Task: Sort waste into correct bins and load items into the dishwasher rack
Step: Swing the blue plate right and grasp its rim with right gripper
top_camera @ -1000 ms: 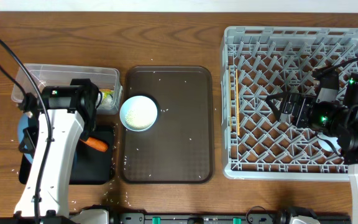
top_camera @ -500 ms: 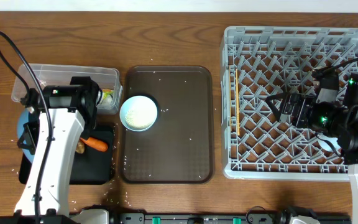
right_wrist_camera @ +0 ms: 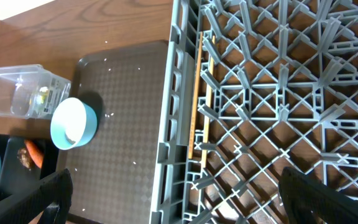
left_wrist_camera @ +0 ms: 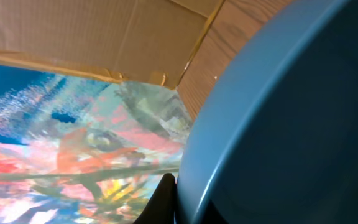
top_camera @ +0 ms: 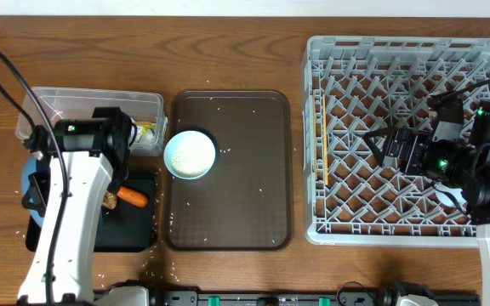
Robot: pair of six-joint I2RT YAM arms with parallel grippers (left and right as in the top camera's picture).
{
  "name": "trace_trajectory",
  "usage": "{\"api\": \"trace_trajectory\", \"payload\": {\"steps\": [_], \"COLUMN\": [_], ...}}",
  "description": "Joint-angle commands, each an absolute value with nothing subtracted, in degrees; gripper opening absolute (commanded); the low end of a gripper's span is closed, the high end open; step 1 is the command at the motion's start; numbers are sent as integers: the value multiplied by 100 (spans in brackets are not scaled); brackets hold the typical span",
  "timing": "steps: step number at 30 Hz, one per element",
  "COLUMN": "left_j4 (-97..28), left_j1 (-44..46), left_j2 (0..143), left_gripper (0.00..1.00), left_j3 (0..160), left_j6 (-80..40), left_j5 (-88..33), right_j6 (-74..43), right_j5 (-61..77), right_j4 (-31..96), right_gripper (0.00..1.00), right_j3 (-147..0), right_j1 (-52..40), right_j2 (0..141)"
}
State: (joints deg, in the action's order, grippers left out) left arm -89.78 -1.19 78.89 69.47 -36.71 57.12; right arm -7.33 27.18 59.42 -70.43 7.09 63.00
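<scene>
My left gripper (top_camera: 37, 189) is shut on the rim of the large blue plate (left_wrist_camera: 291, 124), held tilted at the table's left edge over the black tray (top_camera: 130, 229); the plate also shows in the overhead view (top_camera: 29, 170). An orange carrot (top_camera: 132, 197) and a brown lump (top_camera: 109, 201) lie in the black tray. The clear box (top_camera: 75, 106) holds a yellow-green wrapper (top_camera: 147, 130). The white bowl (top_camera: 189, 155) holds rice. My right gripper (right_wrist_camera: 188, 199) is open and empty above the grey rack (top_camera: 402, 51).
The bowl stands on the dark-brown serving tray (top_camera: 245, 195), which has rice grains scattered on it. A yellow stick (top_camera: 322, 136) lies along the rack's left side. The cups and the crumpled paper are out of view.
My left arm has barely moved with the plate, uncovering the brown lump beside the carrot. The right arm has not moved.
</scene>
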Motion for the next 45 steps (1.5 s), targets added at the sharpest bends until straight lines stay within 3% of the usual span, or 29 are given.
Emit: {"api": "trace_trajectory", "payload": {"steps": [1, 7, 14, 16, 29, 34, 45], "left_j4": [-9015, -8661, -6858, -6388, -5629, -5321, -4995], "left_j1": [27, 576, 1382, 1612, 2462, 2668, 3188], "left_j2": [7496, 6748, 6082, 6073, 6591, 6532, 6495], "left_gripper": [6, 6, 6, 6, 6, 6, 6], "left_j3": [7260, 7924, 8027, 8027, 8027, 8027, 8027], "left_j6": [-3813, -2755, -1096, -998, -860, -860, -860], "left_j5": [5452, 3754, 139, -242, -325, -325, -318], "right_j6": [-659, -414, -416, -421, -556, -814, -812], "right_j5": [2724, 3070, 3992, 4300, 4359, 3385, 2333], "right_j4": [5911, 5874, 5728, 5601, 4908, 4663, 4219], "right_gripper": [99, 99, 98, 97, 89, 85, 48], "right_j3": [-7087, -7087, -7087, -7087, -7087, -7087, -7087], "right_j1": [650, 635, 587, 471, -1037, -1507, -2180], "right_j2": [6296, 6296, 6296, 6296, 6298, 6342, 6650]}}
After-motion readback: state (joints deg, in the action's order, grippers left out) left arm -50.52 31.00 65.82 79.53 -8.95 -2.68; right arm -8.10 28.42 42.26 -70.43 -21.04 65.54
